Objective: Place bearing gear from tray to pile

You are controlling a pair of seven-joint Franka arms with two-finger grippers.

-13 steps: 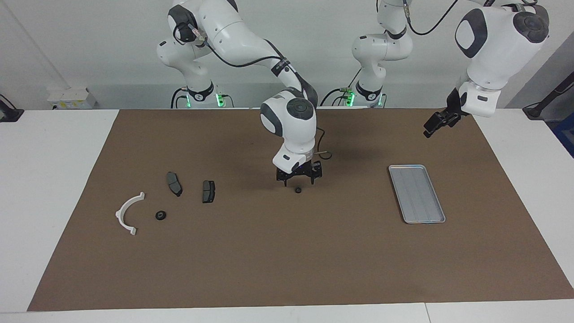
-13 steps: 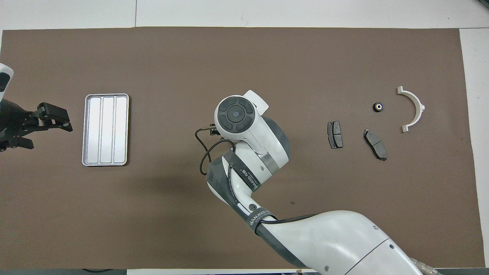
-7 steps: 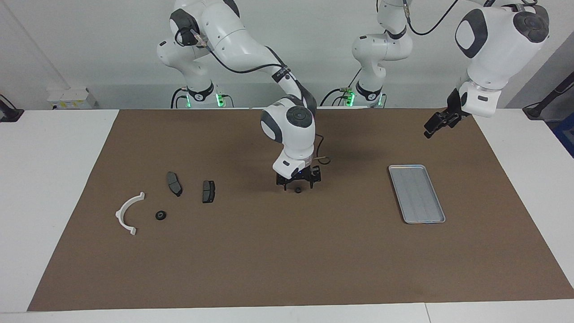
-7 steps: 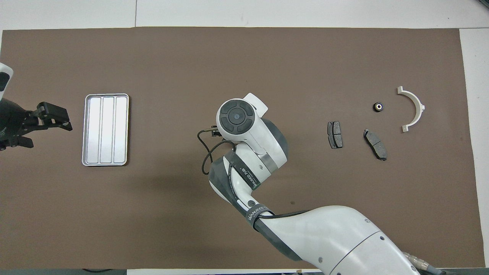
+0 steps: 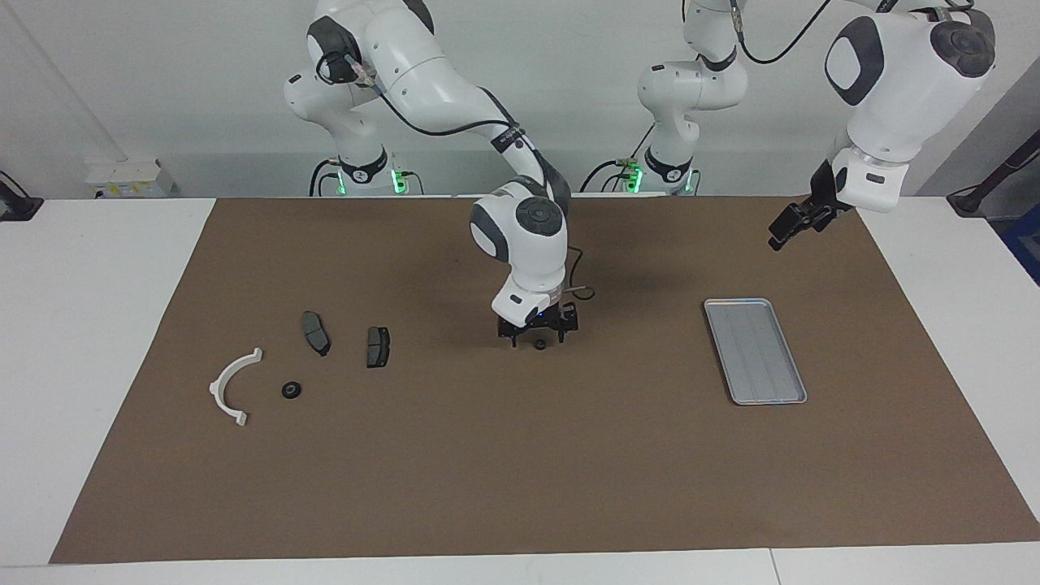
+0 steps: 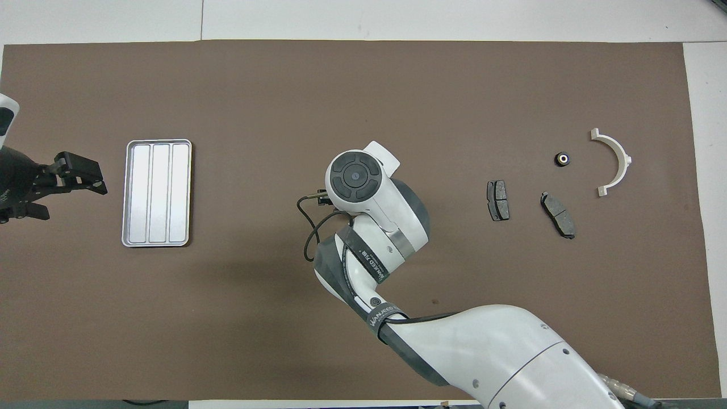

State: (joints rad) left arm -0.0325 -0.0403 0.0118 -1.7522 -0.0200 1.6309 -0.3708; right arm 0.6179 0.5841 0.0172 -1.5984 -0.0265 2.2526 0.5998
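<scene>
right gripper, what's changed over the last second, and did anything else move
The right gripper has come down over the small black gear in the middle of the mat until its open fingers straddle it; the gear has not moved or been lifted. The left gripper, the tray, the brake pads, the bracket and the other gear stayed put.

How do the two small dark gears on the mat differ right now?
The gear at mid-table sits between the lowered right gripper's open fingers; the gear by the white bracket lies alone, no gripper near. The mid-table gear looks smaller. The bracket-side gear is among the brake pads. Both are dark, round, off the tray.
</scene>
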